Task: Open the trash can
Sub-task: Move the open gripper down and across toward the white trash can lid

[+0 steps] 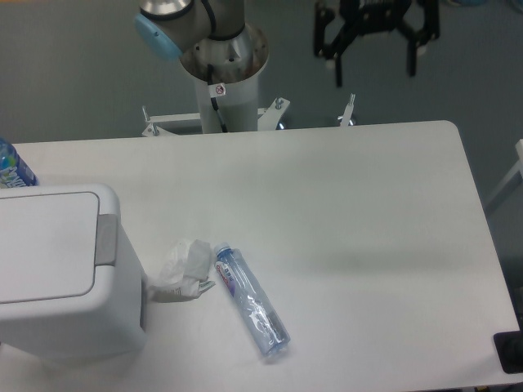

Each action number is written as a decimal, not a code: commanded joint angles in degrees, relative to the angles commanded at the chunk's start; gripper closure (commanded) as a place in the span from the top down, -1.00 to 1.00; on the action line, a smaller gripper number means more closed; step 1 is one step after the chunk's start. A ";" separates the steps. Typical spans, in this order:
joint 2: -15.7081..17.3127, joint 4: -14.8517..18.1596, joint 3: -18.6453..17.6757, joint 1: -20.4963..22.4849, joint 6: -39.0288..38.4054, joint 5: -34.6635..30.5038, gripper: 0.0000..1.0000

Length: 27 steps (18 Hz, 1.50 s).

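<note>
The trash can (61,269), a boxy light grey-white bin, stands at the table's left front with its flat lid (42,245) down and a small grey push tab (105,239) on its right edge. My gripper (374,72) hangs high over the far edge of the table, well to the right of the bin. Its two black fingers (336,65) stand wide apart with nothing between them.
A clear plastic bottle (251,301) lies on the white table (343,212) just right of the bin, beside a crumpled white wrapper (184,269). A blue-labelled bottle (11,167) peeks out behind the bin. The arm's base post (222,77) rises behind the table.
</note>
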<state>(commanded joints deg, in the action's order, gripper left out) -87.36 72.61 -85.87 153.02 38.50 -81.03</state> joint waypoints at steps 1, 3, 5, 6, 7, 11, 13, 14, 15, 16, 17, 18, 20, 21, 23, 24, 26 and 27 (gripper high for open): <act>-0.44 -0.27 -0.09 -0.62 -0.96 0.00 1.00; -1.76 -0.36 0.09 -2.63 -4.38 0.09 1.00; -3.34 -1.40 0.09 -4.83 -9.03 0.17 1.00; -4.30 -3.33 0.09 -6.41 -11.93 0.17 1.00; -5.36 -5.35 0.09 -7.90 -15.35 0.17 1.00; -8.62 -11.25 0.61 -12.48 -26.44 0.35 1.00; -10.54 -12.48 0.70 -15.81 -32.14 0.35 1.00; -11.16 -12.49 0.79 -17.13 -34.00 0.35 1.00; -11.34 -12.49 0.79 -18.02 -34.98 0.35 1.00; -11.43 -12.49 0.79 -18.55 -35.33 0.44 1.00; -11.35 -12.49 0.96 -19.34 -35.51 0.53 1.00; -11.43 -12.49 1.14 -20.04 -36.12 0.53 1.00; -11.78 -12.49 1.49 -21.27 -37.88 0.53 1.00; -12.13 -12.49 2.02 -22.06 -38.58 0.53 1.00; -12.75 -12.49 2.46 -23.38 -39.90 0.53 1.00; -13.01 -12.49 2.46 -24.17 -40.43 0.53 1.00; -13.10 -12.49 2.63 -25.14 -40.61 0.53 1.00; -13.19 -12.49 2.72 -25.67 -40.61 0.53 1.00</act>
<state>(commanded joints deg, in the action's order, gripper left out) -100.55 60.12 -83.15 127.36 -2.11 -80.51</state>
